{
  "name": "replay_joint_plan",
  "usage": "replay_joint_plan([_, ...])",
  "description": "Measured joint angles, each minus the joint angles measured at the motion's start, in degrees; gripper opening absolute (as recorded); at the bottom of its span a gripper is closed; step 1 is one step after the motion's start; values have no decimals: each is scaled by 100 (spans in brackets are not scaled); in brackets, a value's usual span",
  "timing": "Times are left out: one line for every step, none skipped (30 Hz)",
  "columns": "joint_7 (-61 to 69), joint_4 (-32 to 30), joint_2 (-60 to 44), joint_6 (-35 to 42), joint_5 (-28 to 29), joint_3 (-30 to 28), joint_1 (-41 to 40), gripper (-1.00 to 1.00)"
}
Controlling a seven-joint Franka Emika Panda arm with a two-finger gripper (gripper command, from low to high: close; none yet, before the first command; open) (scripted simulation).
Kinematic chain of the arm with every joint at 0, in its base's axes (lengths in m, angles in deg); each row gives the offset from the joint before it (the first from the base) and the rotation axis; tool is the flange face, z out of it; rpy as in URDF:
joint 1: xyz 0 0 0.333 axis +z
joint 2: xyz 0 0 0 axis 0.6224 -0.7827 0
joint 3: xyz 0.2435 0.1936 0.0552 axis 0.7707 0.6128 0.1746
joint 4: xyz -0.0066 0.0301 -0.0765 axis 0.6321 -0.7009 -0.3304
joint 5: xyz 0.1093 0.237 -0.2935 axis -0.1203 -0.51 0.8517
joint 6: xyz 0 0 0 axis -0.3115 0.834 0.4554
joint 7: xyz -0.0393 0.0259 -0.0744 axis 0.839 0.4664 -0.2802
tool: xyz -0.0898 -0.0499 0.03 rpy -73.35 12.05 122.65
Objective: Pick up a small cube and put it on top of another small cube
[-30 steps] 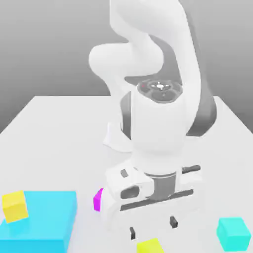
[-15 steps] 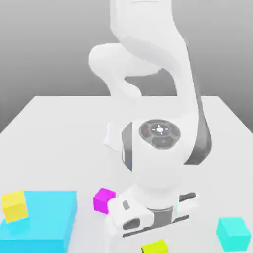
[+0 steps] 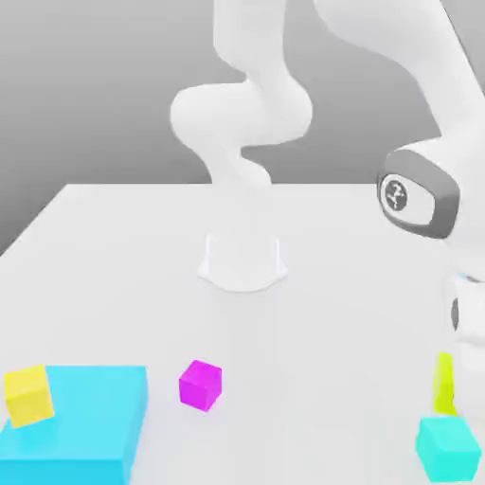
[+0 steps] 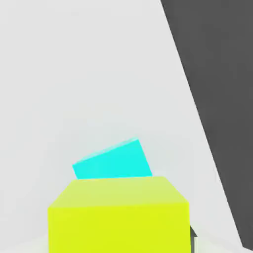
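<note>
The gripper pinched the lemon-yellow cube (image 3: 443, 384), raised just above the teal cube (image 3: 448, 447), at its 12 o'clock.

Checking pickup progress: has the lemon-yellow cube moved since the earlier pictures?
Yes. The lemon-yellow cube went toward the exterior view's right, now just above the teal cube.

White table (image 3: 114, 256), magenta cube (image 3: 201, 384), teal cube (image 3: 448, 448), flat cyan block (image 3: 85, 423), arm's base (image 3: 242, 261).

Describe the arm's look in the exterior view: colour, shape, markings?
Glossy white arm of rounded, tubular links on a white round base. One joint has a dark grey cap bearing a small white emblem. No cables visible.
</note>
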Motion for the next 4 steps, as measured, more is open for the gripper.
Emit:
replay_joint_plan([-42, 8, -145, -134, 70, -51, 44, 100])
replay_joint_plan([-42, 8, -145, -134, 70, -51, 44, 100])
replay_joint_plan([-42, 8, -145, -134, 70, -51, 44, 100])
replay_joint_plan([-42, 8, -145, -134, 70, -51, 44, 100])
